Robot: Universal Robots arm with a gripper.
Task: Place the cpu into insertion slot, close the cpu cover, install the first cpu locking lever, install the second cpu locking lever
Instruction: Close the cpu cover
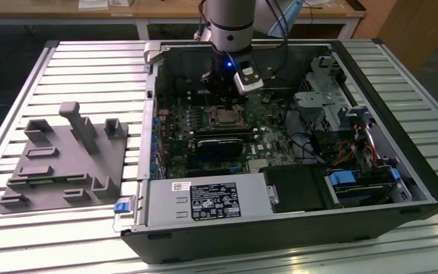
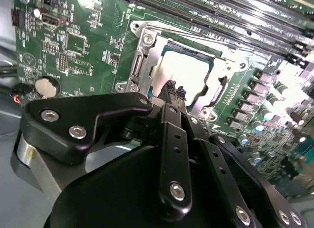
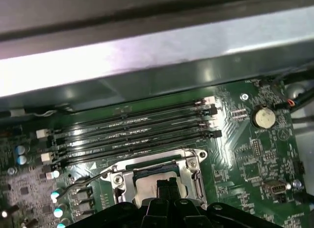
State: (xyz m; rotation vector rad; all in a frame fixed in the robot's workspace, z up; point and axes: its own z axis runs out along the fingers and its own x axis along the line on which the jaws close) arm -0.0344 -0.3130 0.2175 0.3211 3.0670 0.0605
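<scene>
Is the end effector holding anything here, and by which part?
Nothing is held. The end effector is shut and empty over the cpu, which shows through the cpu cover.

Table: slatted silvery metal top, ribs running across the exterior view from left to right. Two items lie directly on it.
1. Computer case: black tower laid on its side, open face up, at middle and the exterior view's right.
2. Fixture plate: grey, flat, with raised blocks and posts, at the exterior view's left, just beside the case.
</scene>
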